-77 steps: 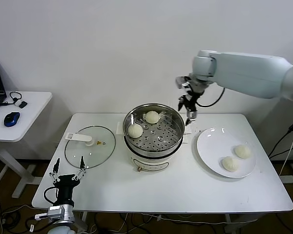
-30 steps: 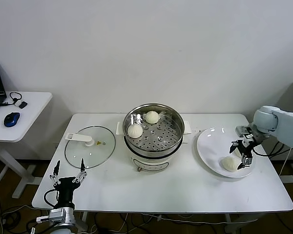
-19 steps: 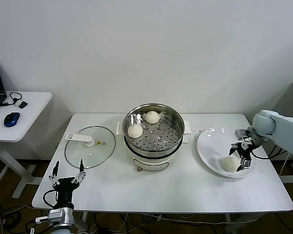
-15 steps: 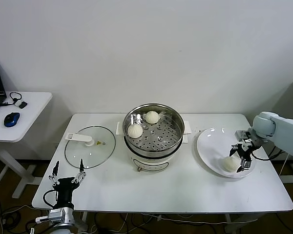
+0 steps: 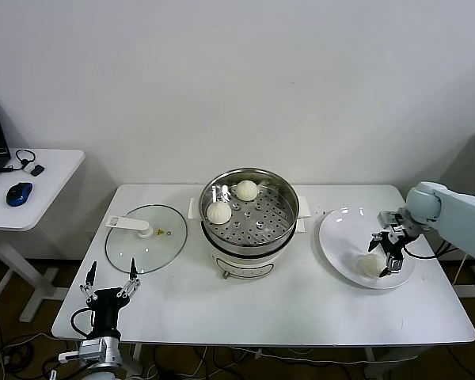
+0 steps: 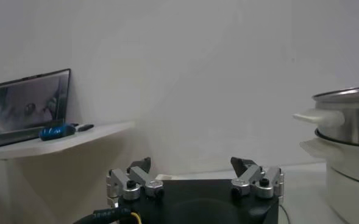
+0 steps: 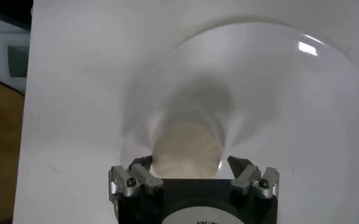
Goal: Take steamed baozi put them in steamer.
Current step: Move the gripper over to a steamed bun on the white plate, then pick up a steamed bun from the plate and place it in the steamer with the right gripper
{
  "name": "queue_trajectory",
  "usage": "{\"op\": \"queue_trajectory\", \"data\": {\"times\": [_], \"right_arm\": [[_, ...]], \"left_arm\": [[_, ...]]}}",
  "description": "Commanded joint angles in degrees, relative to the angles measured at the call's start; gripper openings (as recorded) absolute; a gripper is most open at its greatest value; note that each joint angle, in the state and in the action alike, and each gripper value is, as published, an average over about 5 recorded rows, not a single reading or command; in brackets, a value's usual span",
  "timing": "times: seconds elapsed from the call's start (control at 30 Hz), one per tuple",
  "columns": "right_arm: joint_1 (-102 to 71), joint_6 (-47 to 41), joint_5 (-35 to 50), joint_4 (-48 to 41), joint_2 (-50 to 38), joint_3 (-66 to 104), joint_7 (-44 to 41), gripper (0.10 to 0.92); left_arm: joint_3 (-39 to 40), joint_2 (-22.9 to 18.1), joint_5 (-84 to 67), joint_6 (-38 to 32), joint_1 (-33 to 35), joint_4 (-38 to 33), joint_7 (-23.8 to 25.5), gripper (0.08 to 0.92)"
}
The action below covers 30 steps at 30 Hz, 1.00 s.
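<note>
Baozi: two are sitting in the steamer point(image 5: 250, 214), and one baozi point(image 5: 371, 264) is showing on the plate point(image 5: 340, 237). Right gripper point(image 5: 385, 253) is straddling it, fingers spread wide. Left gripper point(image 5: 109, 286) is idling open by the table's near-left corner.

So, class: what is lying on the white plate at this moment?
One baozi is visible on the plate, with the right gripper open around it. Whether a second bun lies behind the gripper cannot be seen.
</note>
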Motion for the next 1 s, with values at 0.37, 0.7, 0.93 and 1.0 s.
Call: {"op": "queue_trajectory", "data": {"times": [0.37,0.7,0.93,1.0], "right_arm": [[-0.2,-0.9,-0.5,0.8,0.0,0.0,-0.3,0.714],[6.9,-0.9,1.7,4.7,-1.0,-4.8,-0.3,0.610],[24.7,1.9,6.8,10.6,1.3,-17.0,-1.2,0.611],[28.6,2.8,7.5,11.9,2.8,-19.0,-1.5,0.611]], "left_arm": [[0.2,0.0,0.0,0.1,0.1,-0.4,0.0,0.823],[0.3,-0.1,0.0,0.2,0.1,-0.7,0.1,0.823],[0.9,-0.2,0.2,0.5,-0.1,-0.9,0.1,0.823],[1.2,-0.3,0.3,0.5,-0.2,-0.9,0.1,0.823]]}}
